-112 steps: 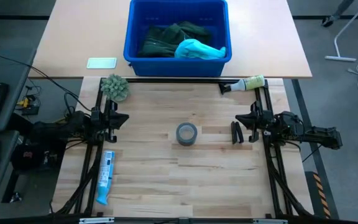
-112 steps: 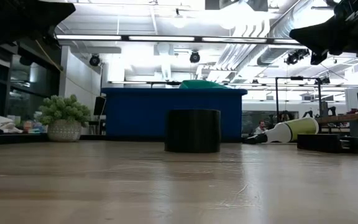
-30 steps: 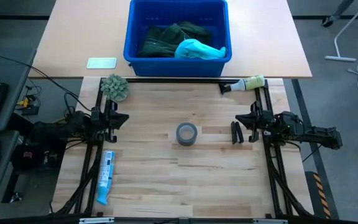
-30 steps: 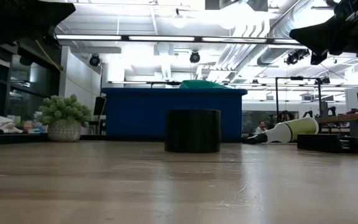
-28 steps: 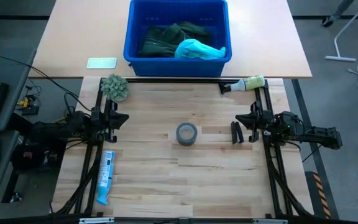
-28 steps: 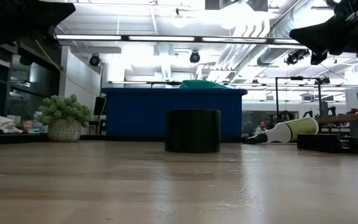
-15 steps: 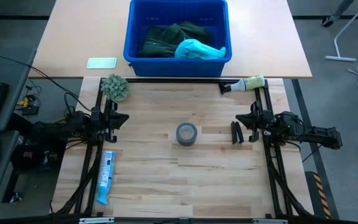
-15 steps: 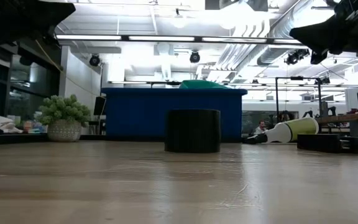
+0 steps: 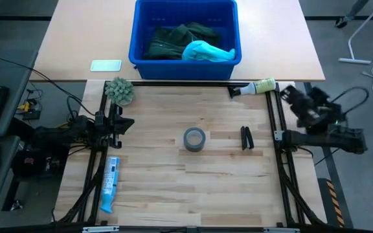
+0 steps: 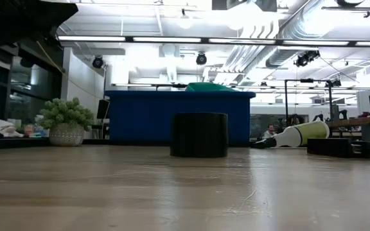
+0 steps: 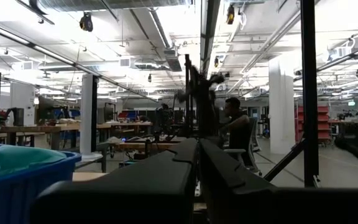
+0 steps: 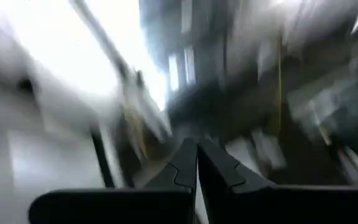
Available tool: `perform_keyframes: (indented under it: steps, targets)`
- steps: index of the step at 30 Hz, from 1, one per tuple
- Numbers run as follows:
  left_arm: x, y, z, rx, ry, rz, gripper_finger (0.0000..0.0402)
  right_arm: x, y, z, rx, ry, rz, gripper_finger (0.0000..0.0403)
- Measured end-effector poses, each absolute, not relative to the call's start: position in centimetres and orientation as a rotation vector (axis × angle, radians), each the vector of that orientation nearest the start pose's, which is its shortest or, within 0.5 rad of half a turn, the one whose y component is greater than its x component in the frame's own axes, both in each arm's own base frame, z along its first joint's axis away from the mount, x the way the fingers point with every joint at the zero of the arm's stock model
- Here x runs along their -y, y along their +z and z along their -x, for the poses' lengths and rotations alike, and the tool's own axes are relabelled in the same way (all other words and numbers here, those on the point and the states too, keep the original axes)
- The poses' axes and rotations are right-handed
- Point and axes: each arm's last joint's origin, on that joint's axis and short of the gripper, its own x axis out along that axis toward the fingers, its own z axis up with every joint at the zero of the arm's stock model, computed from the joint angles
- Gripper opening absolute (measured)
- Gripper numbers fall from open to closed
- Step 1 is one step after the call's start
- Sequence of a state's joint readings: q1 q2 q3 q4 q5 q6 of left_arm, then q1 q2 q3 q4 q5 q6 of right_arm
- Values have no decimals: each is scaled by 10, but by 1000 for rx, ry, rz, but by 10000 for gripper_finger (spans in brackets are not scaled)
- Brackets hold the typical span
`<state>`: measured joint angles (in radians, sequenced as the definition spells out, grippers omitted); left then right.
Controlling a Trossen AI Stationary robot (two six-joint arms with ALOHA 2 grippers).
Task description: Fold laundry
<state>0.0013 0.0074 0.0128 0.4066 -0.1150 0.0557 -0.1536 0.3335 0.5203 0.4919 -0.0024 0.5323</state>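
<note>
laundry [image 9: 188, 41], dark green and turquoise, heaped in the blue bin [image 9: 137, 39] at the table's far edge. well apart from both grippers: left gripper [image 9: 127, 123] pressed together at the left frame, right gripper [image 9: 289, 94] pressed together, off the right side.

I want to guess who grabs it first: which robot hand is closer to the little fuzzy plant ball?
Left. The left gripper sits just below the fuzzy ball; the right gripper is far across the table.
</note>
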Motion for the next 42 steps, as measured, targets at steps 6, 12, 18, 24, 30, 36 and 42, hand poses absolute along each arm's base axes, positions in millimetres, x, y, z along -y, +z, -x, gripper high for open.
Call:
perform_keyframes:
  steps: [6,12,18,24,30,36,42]
  targets:
    - [-3,205,-89,403,126,-32,0,16,371,-127,-67,7,-305,0]
    - [-3,204,-90,389,126,-33,0,19,385,-162,-165,81,-283,0]
    - [-4,203,-90,385,154,-32,0,27,401,-185,-155,28,-389,0]
    - [-6,213,-85,505,167,153,0,39,429,-205,66,-60,-561,0]
    - [-12,234,-67,845,235,520,0,48,454,-217,291,-158,-490,0]
    - [-15,239,-59,997,245,738,0,53,462,-225,299,-184,-459,0]
    - [-18,238,-57,1012,391,735,0,54,464,-228,301,-182,-458,0]
